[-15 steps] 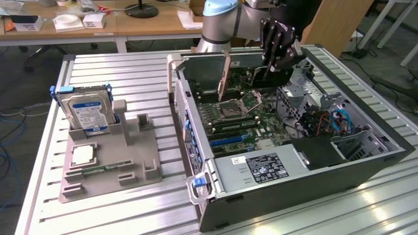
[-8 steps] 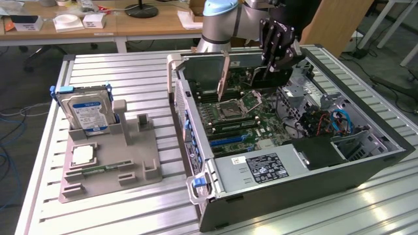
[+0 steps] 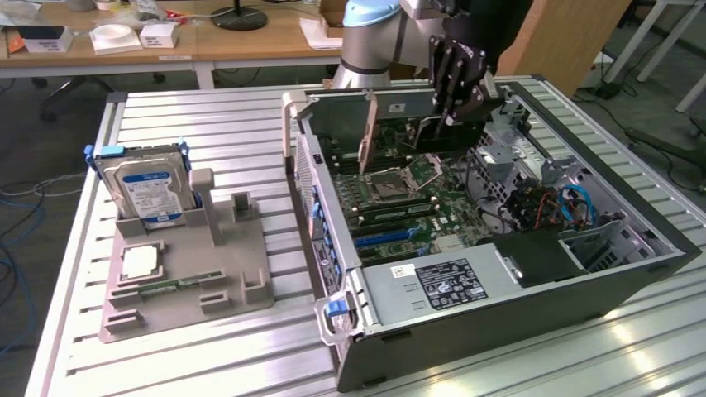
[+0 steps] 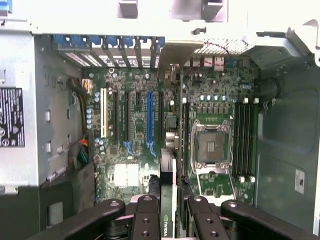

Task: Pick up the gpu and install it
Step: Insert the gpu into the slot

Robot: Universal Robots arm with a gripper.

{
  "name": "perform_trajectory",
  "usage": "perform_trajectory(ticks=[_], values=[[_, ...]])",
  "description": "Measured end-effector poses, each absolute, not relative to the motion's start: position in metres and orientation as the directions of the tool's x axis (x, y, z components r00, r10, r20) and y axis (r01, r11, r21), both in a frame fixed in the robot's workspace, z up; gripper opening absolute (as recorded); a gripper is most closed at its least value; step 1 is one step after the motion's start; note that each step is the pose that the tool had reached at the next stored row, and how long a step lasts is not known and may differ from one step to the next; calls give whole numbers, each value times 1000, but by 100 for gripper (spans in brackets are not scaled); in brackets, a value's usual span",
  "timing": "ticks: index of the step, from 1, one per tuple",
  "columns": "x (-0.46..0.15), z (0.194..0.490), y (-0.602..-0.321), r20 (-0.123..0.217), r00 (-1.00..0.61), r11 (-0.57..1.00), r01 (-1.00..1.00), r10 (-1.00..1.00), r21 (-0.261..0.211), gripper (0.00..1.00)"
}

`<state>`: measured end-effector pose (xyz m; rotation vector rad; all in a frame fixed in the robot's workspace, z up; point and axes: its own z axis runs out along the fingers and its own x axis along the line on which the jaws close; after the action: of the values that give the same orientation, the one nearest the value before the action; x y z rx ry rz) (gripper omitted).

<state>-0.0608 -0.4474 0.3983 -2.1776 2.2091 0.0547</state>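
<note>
Ribbed aluminium counter (image 3: 221, 116) carries an open computer case (image 3: 617, 273) lying on its side, with a grey parts holder (image 3: 237, 273) to the exterior view's left. On that holder a blue-labelled hard drive (image 3: 149, 190) stands upright, and a narrow green memory stick (image 3: 165, 285) lies near its front edge. Wooden desks with small white boxes stand in the background. Above the far end of the case, the arm's gripper (image 3: 458, 99) hangs over the motherboard (image 3: 398, 198). Its black fingers (image 4: 145, 220) are clenched on the gpu (image 4: 167, 222), which the wrist view shows edge-on between them, a thin green board with a logo on its cooler. The card hangs upright over the expansion slots, roughly in line with the long blue slot (image 4: 149, 120), near the empty processor socket (image 4: 210, 145). Whether it touches a slot cannot be told.
</note>
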Motion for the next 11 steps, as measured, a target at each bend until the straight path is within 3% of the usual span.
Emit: perform_trajectory(ticks=[11], values=[[-63, 383, -448, -53, -17, 17, -1000, -998, -2, 26]])
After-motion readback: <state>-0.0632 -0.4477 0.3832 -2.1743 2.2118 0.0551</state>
